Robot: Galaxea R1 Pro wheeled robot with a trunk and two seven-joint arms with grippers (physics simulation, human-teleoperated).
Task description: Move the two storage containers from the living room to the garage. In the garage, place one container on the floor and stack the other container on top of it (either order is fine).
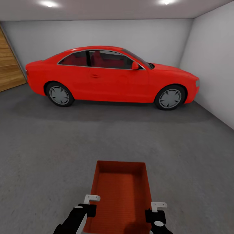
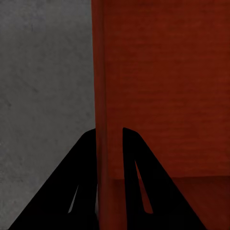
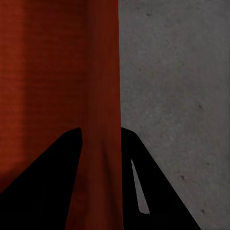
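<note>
I am in the garage, over its dark grey concrete floor (image 1: 48, 156). One orange-red storage container (image 1: 122, 191) is held in front of me, low in the head view, open side up and empty. My left gripper (image 1: 87, 208) is shut on the container's left wall (image 2: 101, 96); its black fingers (image 2: 81, 182) straddle that wall. My right gripper (image 1: 155, 213) is shut on the right wall (image 3: 103, 96), with fingers (image 3: 57, 187) on either side of it. Whether the container rests on the floor or hangs above it I cannot tell.
A red car (image 1: 110, 76) stands side-on across the far end, a few metres ahead. Pale grey walls (image 1: 211, 61) close the back and right. A wooden panel (image 1: 8, 65) shows at the far left. Open concrete lies between me and the car.
</note>
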